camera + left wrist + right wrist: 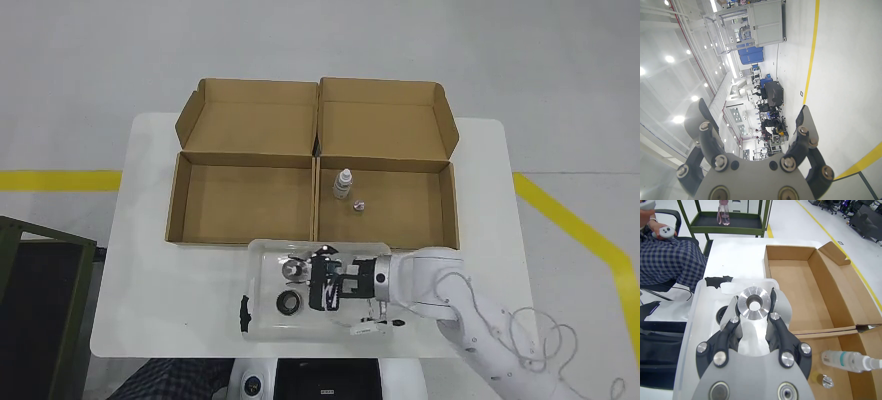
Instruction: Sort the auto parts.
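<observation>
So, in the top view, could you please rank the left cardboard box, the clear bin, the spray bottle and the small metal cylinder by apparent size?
1. Left cardboard box, flap included
2. Clear bin
3. Spray bottle
4. Small metal cylinder
Without the flap, box and bin look roughly alike.

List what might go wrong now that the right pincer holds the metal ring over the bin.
1. The right pincer grips the shiny silver metal ring only by its smooth rim; it may slip and drop onto the black ring in the clear plastic bin.
2. Placed carelessly, it might knock the white spray bottle in the cardboard box.
</observation>
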You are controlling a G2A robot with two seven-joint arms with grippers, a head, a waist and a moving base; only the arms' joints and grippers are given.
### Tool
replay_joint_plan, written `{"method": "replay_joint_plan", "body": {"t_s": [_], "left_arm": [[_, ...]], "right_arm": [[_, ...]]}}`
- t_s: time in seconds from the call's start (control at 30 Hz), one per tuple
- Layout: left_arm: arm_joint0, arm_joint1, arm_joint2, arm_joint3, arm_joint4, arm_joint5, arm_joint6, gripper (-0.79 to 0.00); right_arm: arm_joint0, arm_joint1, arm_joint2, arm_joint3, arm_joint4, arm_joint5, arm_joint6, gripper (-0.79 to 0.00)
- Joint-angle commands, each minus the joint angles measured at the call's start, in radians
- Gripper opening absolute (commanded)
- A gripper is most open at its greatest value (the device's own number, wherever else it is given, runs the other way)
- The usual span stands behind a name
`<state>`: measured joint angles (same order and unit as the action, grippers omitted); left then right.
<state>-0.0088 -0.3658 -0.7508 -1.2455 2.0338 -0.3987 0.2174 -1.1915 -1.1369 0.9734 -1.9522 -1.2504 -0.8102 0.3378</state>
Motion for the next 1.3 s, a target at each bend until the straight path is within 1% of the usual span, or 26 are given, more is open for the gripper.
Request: {"method": "replay_joint_plan", "body": {"t_s": [0.0,0.27,0.4,0.53,0.7,0.93,1.27], "left_arm": [[0.000,0.000,0.000,0.000,0.000,0.000,0.000,0.000],[0.000,0.000,0.000,0.000,0.000,0.000,0.000,0.000],[0.000,0.000,0.000,0.000,0.000,0.000,0.000,0.000],[0.000,0.000,0.000,0.000,0.000,0.000,0.000,0.000],[0.000,0.000,0.000,0.000,0.000,0.000,0.000,0.000],[0.000,0.000,0.000,0.000,0.000,0.000,0.000,0.000],[0.000,0.000,0.000,0.000,0.000,0.000,0.000,0.000]], "right_arm": [[-0.021,0.007,0.041,-0.016,0.018,-0.006,-0.017,-0.785],[-0.095,0.037,0.224,-0.077,0.111,-0.032,-0.087,-0.785],[-0.123,0.046,0.280,-0.102,0.156,-0.052,-0.114,-0.785],[-0.133,0.050,0.302,-0.106,0.194,-0.059,-0.131,-0.785],[-0.147,0.053,0.327,-0.114,0.239,-0.028,-0.134,-0.785],[-0.160,0.058,0.353,-0.114,0.299,-0.026,-0.149,-0.785],[-0.160,0.059,0.354,-0.114,0.304,-0.028,-0.148,-0.785]]}}
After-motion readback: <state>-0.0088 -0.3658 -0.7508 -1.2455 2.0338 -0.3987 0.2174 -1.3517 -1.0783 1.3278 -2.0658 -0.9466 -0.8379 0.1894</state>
